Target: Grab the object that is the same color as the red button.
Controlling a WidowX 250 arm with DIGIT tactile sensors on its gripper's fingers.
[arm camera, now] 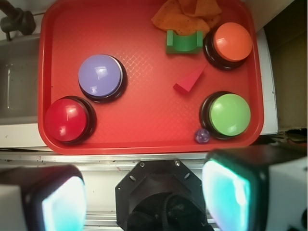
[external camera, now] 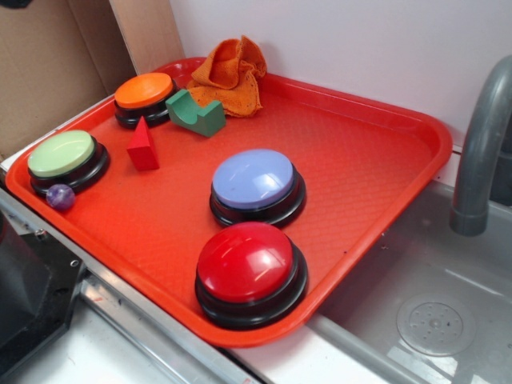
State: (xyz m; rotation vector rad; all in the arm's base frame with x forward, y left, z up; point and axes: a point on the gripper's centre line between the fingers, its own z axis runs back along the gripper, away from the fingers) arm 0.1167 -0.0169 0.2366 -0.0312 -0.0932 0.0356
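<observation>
The object, a small matte red wedge block (external camera: 143, 146) (arm camera: 189, 80), stands on the red tray (external camera: 376, 152) (arm camera: 144, 130) between the orange and green buttons. The glossy red button (external camera: 247, 270) (arm camera: 68, 120) on its black base sits at the tray's near corner. My gripper (arm camera: 144, 197) hangs high above the tray's near edge, off the tray, its fingers (arm camera: 228, 190) wide apart and open with nothing between them. The gripper does not show in the exterior view.
On the tray also sit a lavender-blue button (external camera: 256, 184) (arm camera: 101, 76), an orange button (external camera: 144, 96) (arm camera: 233, 42), a green button (external camera: 64, 158) (arm camera: 229, 114), a green arch block (external camera: 194, 112) (arm camera: 184, 42), an orange cloth (external camera: 232, 74) (arm camera: 187, 14) and a small purple ball (external camera: 60, 196) (arm camera: 202, 135). A sink with a grey faucet (external camera: 480, 144) lies to the right.
</observation>
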